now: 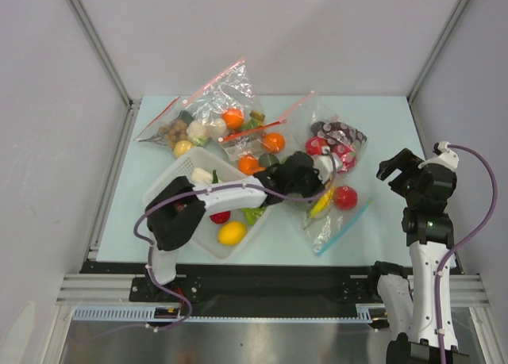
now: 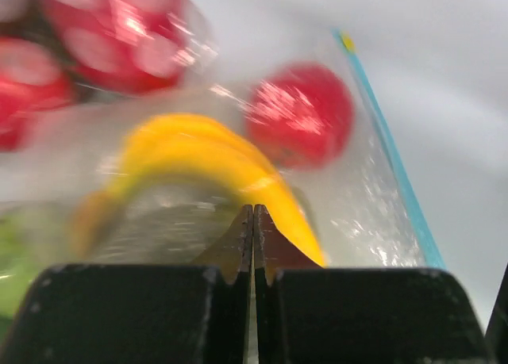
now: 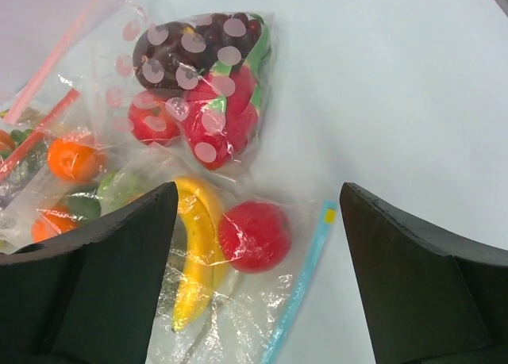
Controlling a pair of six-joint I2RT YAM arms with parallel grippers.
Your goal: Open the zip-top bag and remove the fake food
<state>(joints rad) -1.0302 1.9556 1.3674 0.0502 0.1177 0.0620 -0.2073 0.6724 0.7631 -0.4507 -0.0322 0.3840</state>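
Closest to the viewer, the left arm [image 1: 230,196] reaches from its base across a white basket [image 1: 181,172] that holds a yellow fruit and a few other toy pieces. Its left gripper [image 1: 298,178] is above the far-left part of the zip-top bag [image 1: 329,221], jaws pressed together, with nothing caught between them. The bag lies flat on the pale table [image 1: 381,126], just right of the basket. A yellow banana [image 3: 194,253] and a red round fruit [image 3: 254,235] lie side by side inside it. The light blue zip strip [image 3: 305,277] runs along the bag's right edge; whether it is sealed cannot be told. Farther right, well apart from the bag, the right gripper [image 1: 394,167] hovers above the table with its fingers spread wide, holding nothing. The step in hand looks like opening the seal. To do it well, the left should first take hold of the bag, then hold firm while the right comes down on the strip's end. It should take only the upper lip and peel away from the left, so the two layers part rather than the whole bag sliding.
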